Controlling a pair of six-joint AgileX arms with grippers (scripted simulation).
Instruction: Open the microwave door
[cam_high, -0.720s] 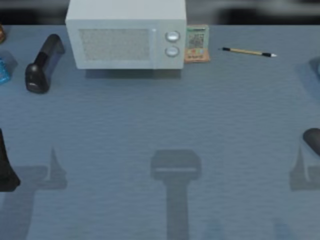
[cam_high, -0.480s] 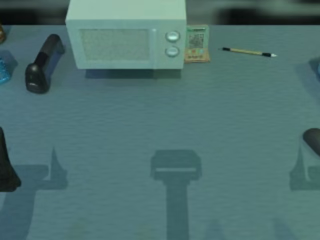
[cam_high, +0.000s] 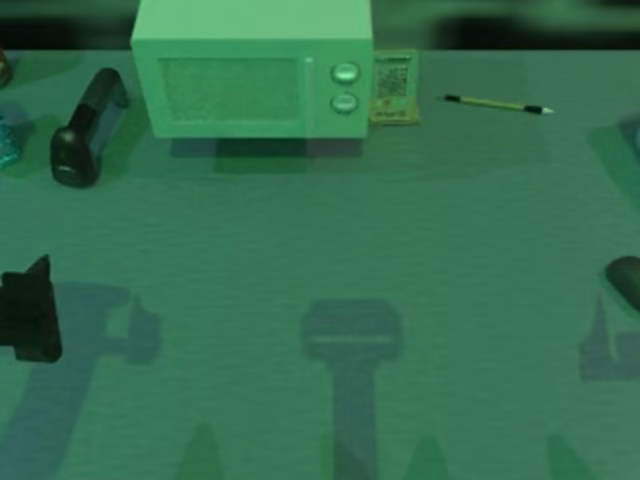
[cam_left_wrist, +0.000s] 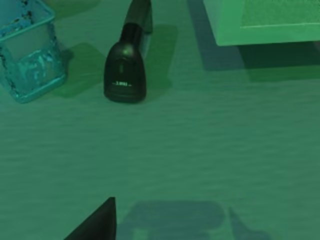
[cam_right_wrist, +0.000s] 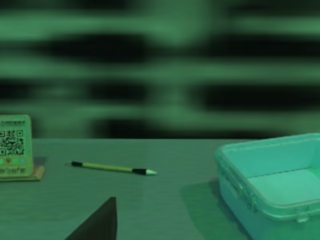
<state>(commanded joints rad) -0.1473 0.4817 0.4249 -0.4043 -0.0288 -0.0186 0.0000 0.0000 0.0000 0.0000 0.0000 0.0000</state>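
Note:
The white microwave (cam_high: 250, 22) stands at the back of the table, left of centre. Its door (cam_high: 230, 90), with a speckled mesh window, lies flat and closed against the front. Two round silver knobs (cam_high: 345, 73) sit on the panel at the door's right. My left gripper (cam_high: 32, 312) hovers low near the table's left edge, far in front of the microwave. A front corner of the microwave (cam_left_wrist: 265, 22) shows in the left wrist view. My right gripper (cam_high: 625, 280) is parked at the right edge.
A black handheld scanner (cam_high: 85, 125) lies left of the microwave, with a blue mesh basket (cam_left_wrist: 30, 55) beyond it. Right of the microwave stand a QR card (cam_high: 394, 88) and a pen (cam_high: 497, 104). A pale plastic box (cam_right_wrist: 275, 180) sits at the far right.
My left gripper has come in from the left edge, moving right and turning. The right arm and the microwave door have not moved.

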